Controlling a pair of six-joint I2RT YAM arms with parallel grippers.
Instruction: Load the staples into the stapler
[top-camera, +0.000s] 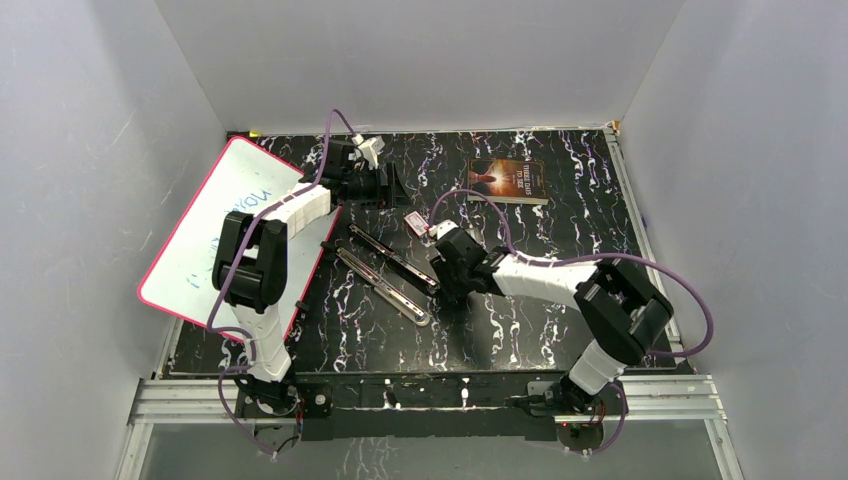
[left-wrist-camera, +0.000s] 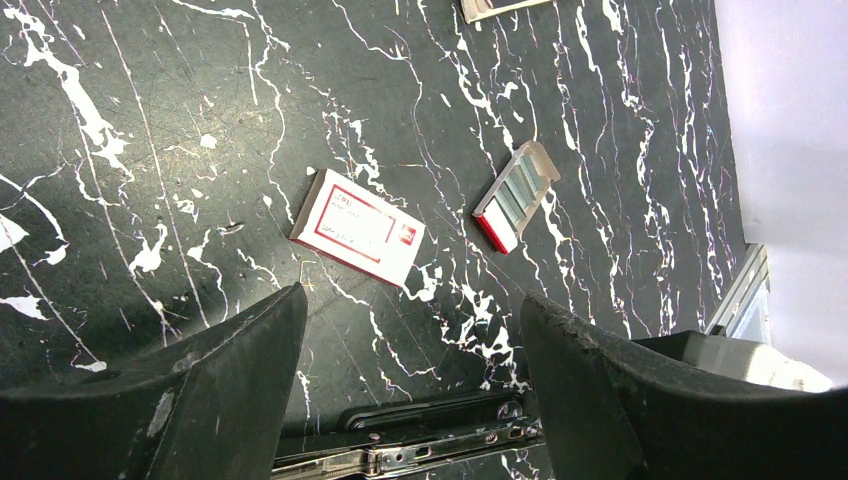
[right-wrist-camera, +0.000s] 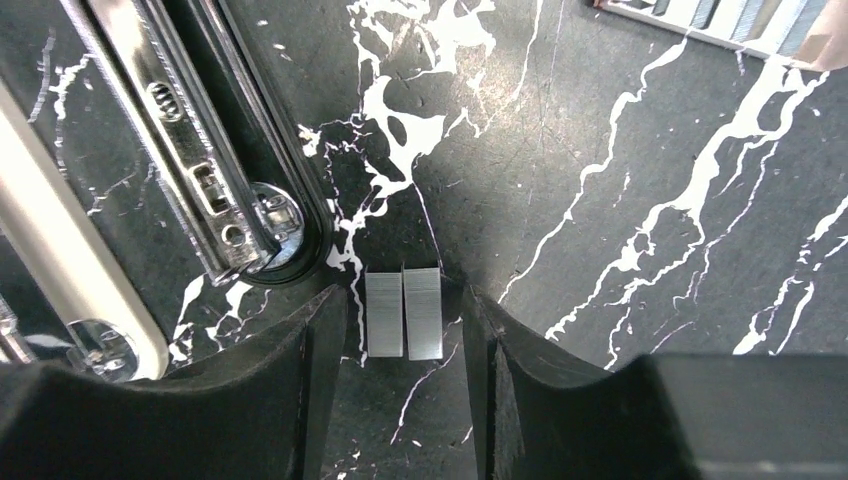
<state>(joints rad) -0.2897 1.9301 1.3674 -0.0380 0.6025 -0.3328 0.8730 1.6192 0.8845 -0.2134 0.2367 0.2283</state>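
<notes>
Two strips of staples (right-wrist-camera: 403, 313) lie flat on the black marbled tabletop (top-camera: 560, 230), side by side and touching along their long edges. The right hand (right-wrist-camera: 403, 300) is open and set down over them, one finger on each side, so both strips sit in the gap between its fingertips. I cannot tell whether either finger touches them.

Two staplers lie left of the strips, a black one nearer and a pale one beyond it. The black one's rounded end is near the staples but apart from them.

The left hand (left-wrist-camera: 412, 300) is also open and holds nothing. It is at the far side of the tabletop, well apart from the strips.

Beyond the left hand's fingers lie one white staple box with a red frame (left-wrist-camera: 357, 228) and one small tray with a red end (left-wrist-camera: 515, 195), near each other but apart.

One book (top-camera: 508, 180) lies at the far edge. One whiteboard (top-camera: 215, 215) lies at the left.
</notes>
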